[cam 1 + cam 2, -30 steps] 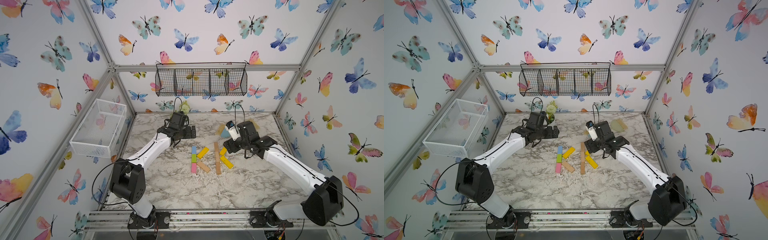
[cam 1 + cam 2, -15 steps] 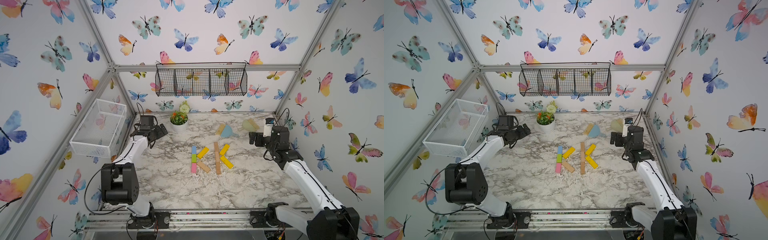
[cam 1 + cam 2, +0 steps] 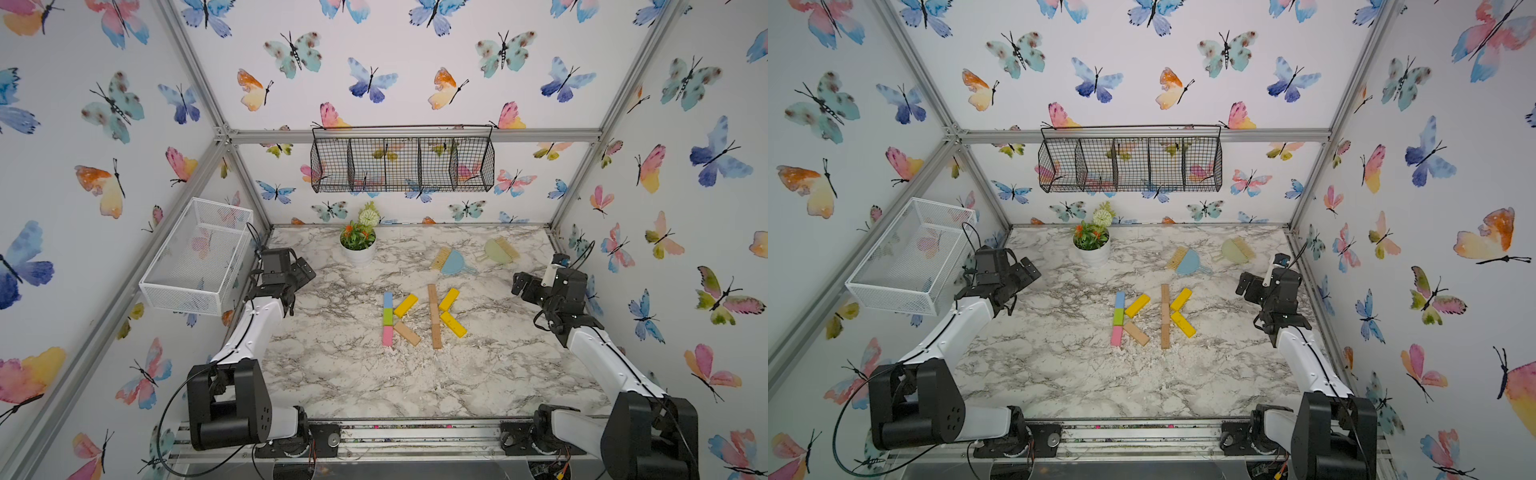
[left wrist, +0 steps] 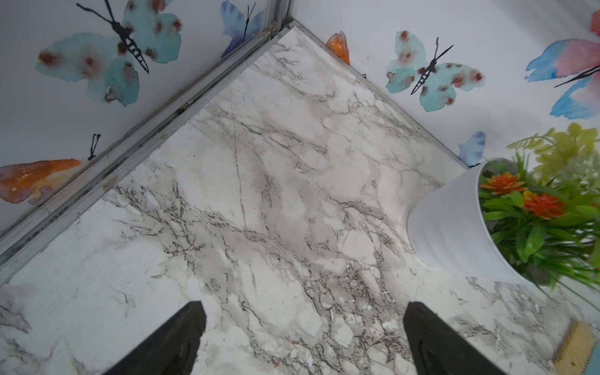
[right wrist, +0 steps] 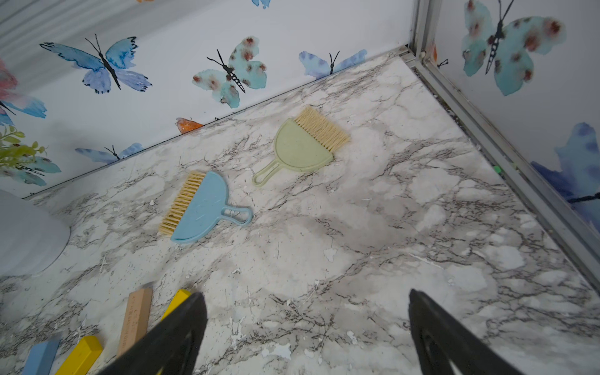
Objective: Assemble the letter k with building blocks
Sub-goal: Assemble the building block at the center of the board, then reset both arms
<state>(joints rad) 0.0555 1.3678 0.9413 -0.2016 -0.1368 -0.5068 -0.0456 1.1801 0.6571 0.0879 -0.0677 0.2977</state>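
Left gripper (image 4: 302,313) wide open, empty | right gripper (image 5: 306,300) likewise | building blocks (image 3: 434,316) lie loose on counter (image 3: 332,374) — risk: a low arm sweep would skew the K

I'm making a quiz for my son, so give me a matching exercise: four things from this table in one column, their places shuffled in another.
Things:
1. pink block
2. blue block
3. plant pot
4. green dustpan

Places:
A. back right of the table
B. far end of the coloured stem
C. back, left of centre
D. near end of that stem

Pairs: 1-D, 2-B, 3-C, 4-A
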